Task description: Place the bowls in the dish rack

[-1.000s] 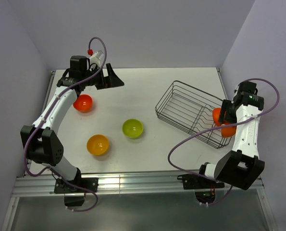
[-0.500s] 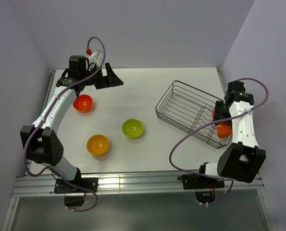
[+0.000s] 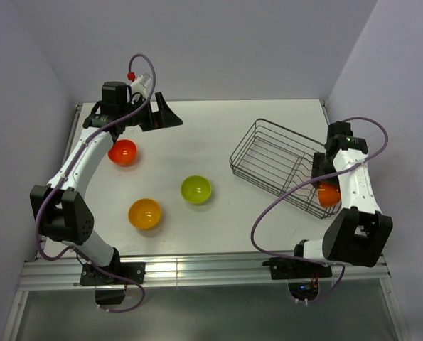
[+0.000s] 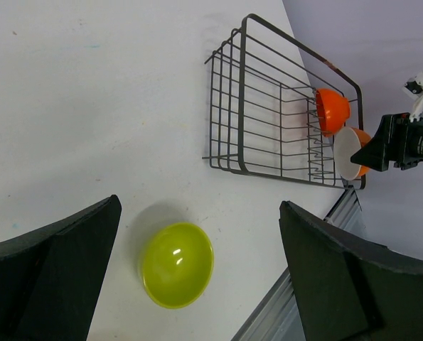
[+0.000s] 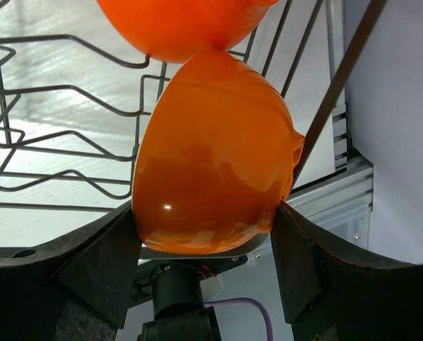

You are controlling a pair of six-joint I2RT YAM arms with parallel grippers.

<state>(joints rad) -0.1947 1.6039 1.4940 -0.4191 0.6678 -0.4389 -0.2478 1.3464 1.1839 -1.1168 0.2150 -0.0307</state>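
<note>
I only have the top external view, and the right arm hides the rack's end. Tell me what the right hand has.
Observer: In the right wrist view the right hand clamps an orange bowl, a finger on each side, its outside facing the camera.
Operator: Report what's next to it.
Observer: A second orange bowl stands in the dish rack, seemingly touching it.
Operator: Check the left wrist view.
Observer: A white round face shows against the held bowl; whether that's a separate bowl, I cannot tell.
</note>
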